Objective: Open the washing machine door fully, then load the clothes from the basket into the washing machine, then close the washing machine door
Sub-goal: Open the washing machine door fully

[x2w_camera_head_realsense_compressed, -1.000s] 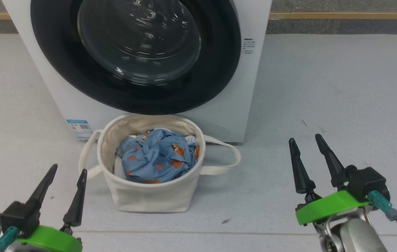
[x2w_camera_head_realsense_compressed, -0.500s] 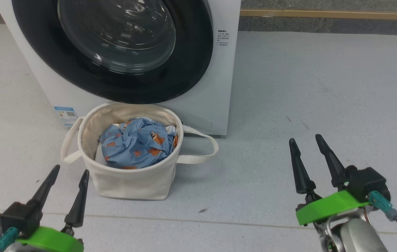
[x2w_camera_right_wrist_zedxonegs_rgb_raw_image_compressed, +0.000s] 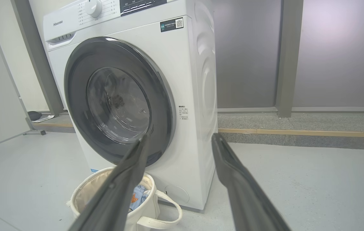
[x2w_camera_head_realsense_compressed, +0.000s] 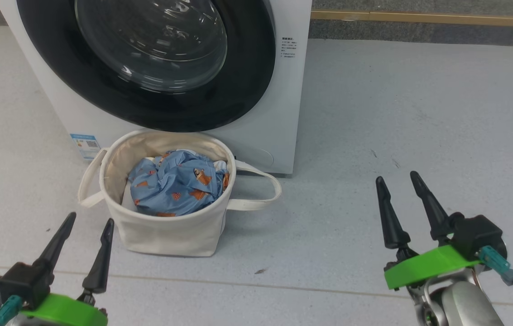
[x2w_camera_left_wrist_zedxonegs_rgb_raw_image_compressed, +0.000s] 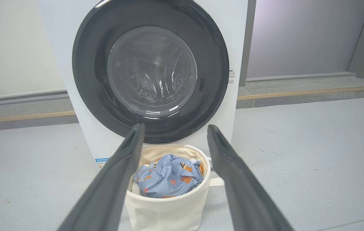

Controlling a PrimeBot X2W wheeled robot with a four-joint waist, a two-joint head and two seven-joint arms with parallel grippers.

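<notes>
Left claw (x2w_camera_head_realsense_compressed: pixel 92 218) and right claw (x2w_camera_head_realsense_compressed: pixel 396 176), both released and empty, hover over the floor (x2w_camera_head_realsense_compressed: pixel 374 113) either side of the basket (x2w_camera_head_realsense_compressed: pixel 165 235) holding the clothes (x2w_camera_head_realsense_compressed: pixel 177 183), just before the washing machine (x2w_camera_head_realsense_compressed: pixel 283 113), its door (x2w_camera_head_realsense_compressed: pixel 247 81) closed.

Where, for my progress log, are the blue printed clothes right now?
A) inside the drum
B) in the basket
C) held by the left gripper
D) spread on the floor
B: the clothes lie bunched inside the basket, which stands on the floor in front of the closed washing machine door.
</notes>
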